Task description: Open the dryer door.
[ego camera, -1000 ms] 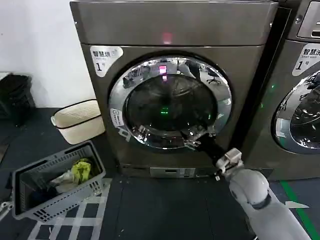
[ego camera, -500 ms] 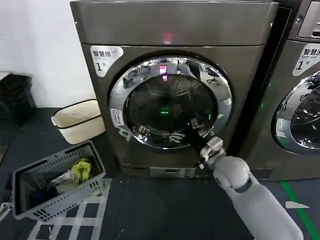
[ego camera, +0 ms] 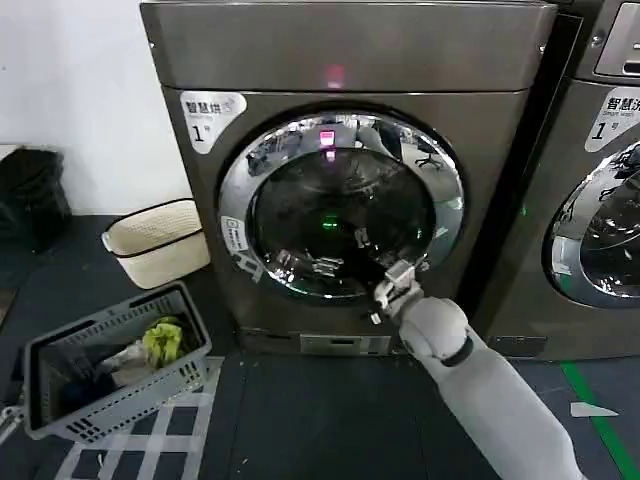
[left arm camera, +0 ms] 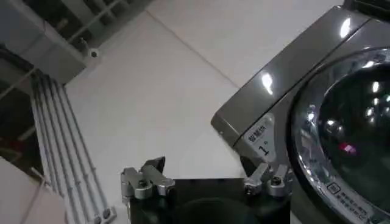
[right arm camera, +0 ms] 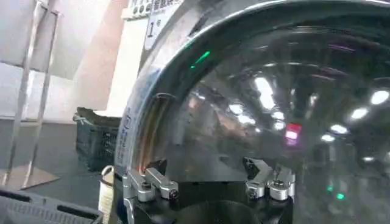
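- Since a second ago, the right arm has swung toward the robot's left across the dryer's front, carrying the right gripper (ego camera: pixel 372 272) from the door's lower right rim to the lower part of the glass.
- Largest is the dryer (ego camera: pixel 340 60), dark bronze-grey, standing upright with its "1" sticker (ego camera: pixel 207 115) and a pink light (ego camera: pixel 334 73).
- Its dryer door (ego camera: pixel 445 190), a chrome ring around dark glass, sits flush and shut in the front panel.
- A grey basket (ego camera: pixel 110 400) with clothes lies on the floor to the robot's left.
- The right gripper's fingers (right arm camera: pixel 149 182) stand apart, holding nothing, right against the glass.
- The left gripper (left arm camera: pixel 204 182) hangs parked, its fingers spread and empty.
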Robot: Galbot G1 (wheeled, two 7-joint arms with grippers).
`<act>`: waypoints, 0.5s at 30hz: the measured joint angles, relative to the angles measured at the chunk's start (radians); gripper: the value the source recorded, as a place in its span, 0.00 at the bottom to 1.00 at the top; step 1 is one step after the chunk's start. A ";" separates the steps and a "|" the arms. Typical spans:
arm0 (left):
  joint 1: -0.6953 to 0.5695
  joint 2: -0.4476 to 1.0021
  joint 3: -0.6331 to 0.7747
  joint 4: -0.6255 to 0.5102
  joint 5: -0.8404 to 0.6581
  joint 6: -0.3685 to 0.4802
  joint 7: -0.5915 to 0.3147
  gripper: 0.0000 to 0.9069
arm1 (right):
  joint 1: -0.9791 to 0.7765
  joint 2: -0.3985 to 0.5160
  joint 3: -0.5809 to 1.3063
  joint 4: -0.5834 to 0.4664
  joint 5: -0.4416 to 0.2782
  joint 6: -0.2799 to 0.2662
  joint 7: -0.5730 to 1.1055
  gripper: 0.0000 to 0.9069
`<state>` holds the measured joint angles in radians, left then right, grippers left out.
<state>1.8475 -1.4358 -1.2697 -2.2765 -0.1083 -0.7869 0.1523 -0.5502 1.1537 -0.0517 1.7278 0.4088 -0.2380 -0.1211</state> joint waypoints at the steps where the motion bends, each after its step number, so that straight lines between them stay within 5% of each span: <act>1: -0.001 0.000 0.000 0.000 0.000 0.000 0.000 1.00 | 0.005 0.004 -0.006 -0.005 -0.002 0.000 0.001 1.00; 15: -0.001 -0.015 -0.003 -0.001 0.006 0.001 0.001 1.00 | 0.070 0.102 -0.083 -0.086 -0.028 0.004 0.003 1.00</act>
<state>1.8466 -1.4503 -1.2724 -2.2772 -0.1021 -0.7860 0.1533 -0.4806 1.2561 -0.1348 1.6422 0.3807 -0.2339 -0.1178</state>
